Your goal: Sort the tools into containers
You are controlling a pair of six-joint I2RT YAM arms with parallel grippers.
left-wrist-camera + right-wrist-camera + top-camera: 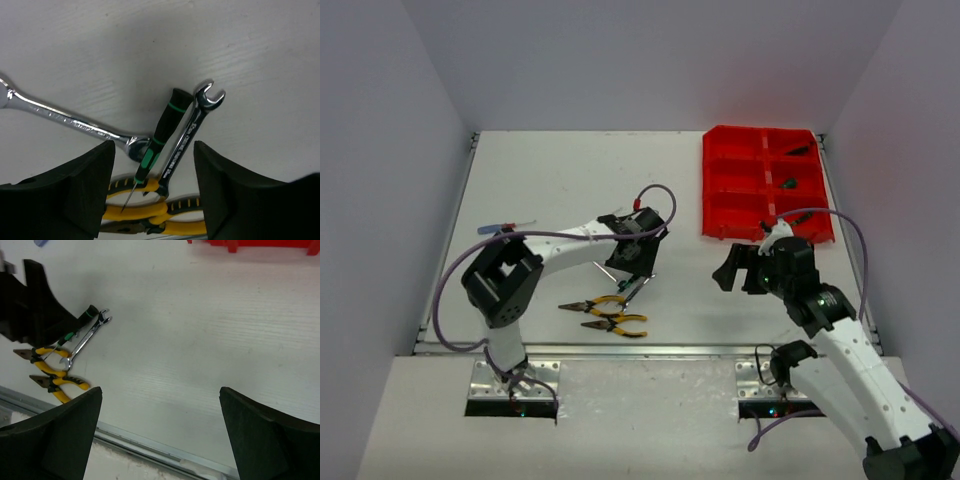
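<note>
Table (150, 40), screwdriver (162, 132) between left end effector (153, 146) jaws

white table (550, 190), red tray (735, 182) far right, two yellow pliers (612, 301), wrenches (75, 121), green screwdriver (165, 131) near front

Crossed tools (165, 131) (red tray (767, 180) well apart)

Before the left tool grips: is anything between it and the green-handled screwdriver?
Nothing covers the green-handled screwdriver, but a silver wrench lies close alongside it, also between the left tool's fingers, so both may get pinched.
</note>
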